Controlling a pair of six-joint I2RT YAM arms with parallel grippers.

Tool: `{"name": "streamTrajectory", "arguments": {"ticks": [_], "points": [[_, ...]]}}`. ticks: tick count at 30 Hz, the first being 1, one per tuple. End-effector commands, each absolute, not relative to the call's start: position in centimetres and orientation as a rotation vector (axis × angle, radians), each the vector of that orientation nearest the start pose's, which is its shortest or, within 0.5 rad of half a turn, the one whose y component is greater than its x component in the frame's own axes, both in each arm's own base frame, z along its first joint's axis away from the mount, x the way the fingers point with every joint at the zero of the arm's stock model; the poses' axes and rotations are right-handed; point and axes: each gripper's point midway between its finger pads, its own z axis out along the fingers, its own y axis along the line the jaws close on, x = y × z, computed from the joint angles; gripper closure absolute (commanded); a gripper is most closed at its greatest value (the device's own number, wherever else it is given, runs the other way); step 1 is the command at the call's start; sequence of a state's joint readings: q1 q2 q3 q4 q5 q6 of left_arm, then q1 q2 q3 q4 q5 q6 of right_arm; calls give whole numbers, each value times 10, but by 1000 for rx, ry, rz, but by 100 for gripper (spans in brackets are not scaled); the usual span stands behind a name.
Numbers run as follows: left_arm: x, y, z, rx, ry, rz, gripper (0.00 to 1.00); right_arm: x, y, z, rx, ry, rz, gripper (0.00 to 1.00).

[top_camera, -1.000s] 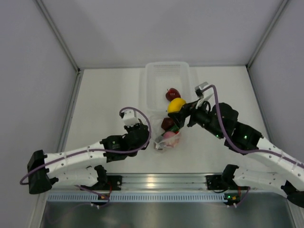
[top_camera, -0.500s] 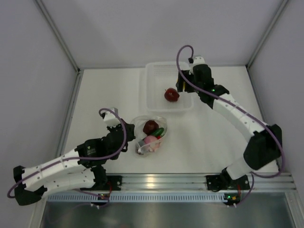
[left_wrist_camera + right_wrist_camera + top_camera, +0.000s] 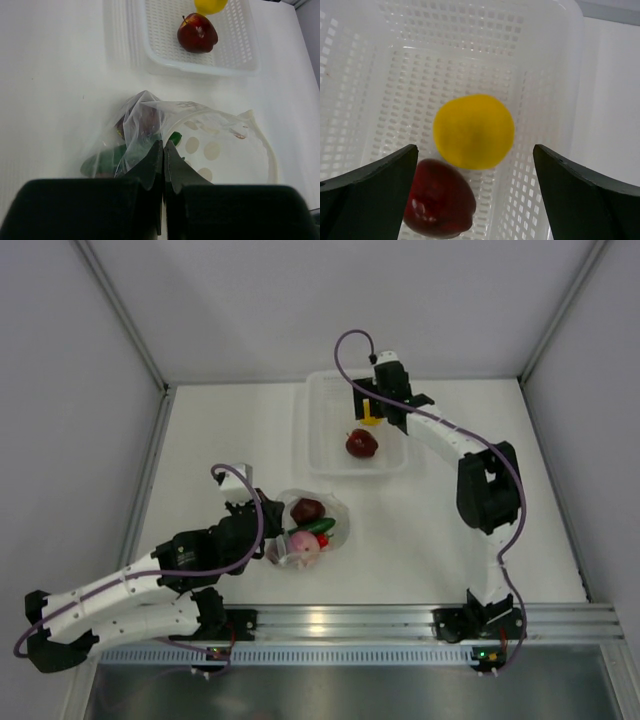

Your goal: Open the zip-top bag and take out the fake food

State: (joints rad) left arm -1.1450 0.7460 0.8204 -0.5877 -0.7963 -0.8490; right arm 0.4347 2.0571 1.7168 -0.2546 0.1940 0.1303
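Observation:
The see-through polka-dot zip-top bag (image 3: 335, 530) lies in mid-table with its mouth wide. My left gripper (image 3: 274, 544) is shut on the bag's thin plastic (image 3: 145, 125) at its left side. Inside it are fake food pieces: a dark red one (image 3: 308, 509), a green cucumber (image 3: 320, 526), a pinkish onion (image 3: 303, 546). My right gripper (image 3: 374, 412) hangs open over the white mesh basket (image 3: 310, 435). The yellow pear (image 3: 473, 131) sits below and between its fingers, touching neither. A dark red apple (image 3: 440, 205) lies next to it.
The basket (image 3: 200, 66) stands at the back of the table, just beyond the bag. Grey walls close in the table on the left, right and back. A metal rail with both arm bases runs along the near edge (image 3: 330, 622).
My right arm swung from the bag to the basket with the yellow pear, then opened and let it go. My left arm drew the bag a little left.

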Motion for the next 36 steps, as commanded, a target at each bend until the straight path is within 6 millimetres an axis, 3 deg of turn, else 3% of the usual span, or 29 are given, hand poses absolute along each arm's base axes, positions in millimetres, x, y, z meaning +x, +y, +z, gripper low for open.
{"name": "streamTrajectory", "arguments": {"ticks": [1,5,9,12,13,16,21,24,26,30,36], "points": [[195,-180,254,-197,1922,-540,100,542,221,218,-184,1995,150,1],[197,-178,256,-232,1909,-541,100,516,224,252,-137,1950,283,1],[201,-178,253,-284,1904,-527,100,448,255,294,-284,1893,667,2],[205,-184,253,-312,1909,-519,100,396,263,312,-276,1870,861,12],[206,-186,253,-317,1909,-514,100,382,268,316,-285,1855,909,18],[211,-196,253,-286,1919,-487,100,333,279,323,-308,1836,990,23],[217,-217,252,-173,1927,-471,100,264,307,333,-424,1811,1004,25],[221,-218,251,-196,1906,-462,100,241,310,333,-431,1798,994,25],[222,-217,250,-206,1905,-460,100,236,304,324,-417,1810,961,24],[223,-214,243,-246,1905,-459,100,248,290,307,-311,1838,848,24],[215,-214,222,-229,1952,-475,100,251,301,300,-349,1871,831,23]]}}
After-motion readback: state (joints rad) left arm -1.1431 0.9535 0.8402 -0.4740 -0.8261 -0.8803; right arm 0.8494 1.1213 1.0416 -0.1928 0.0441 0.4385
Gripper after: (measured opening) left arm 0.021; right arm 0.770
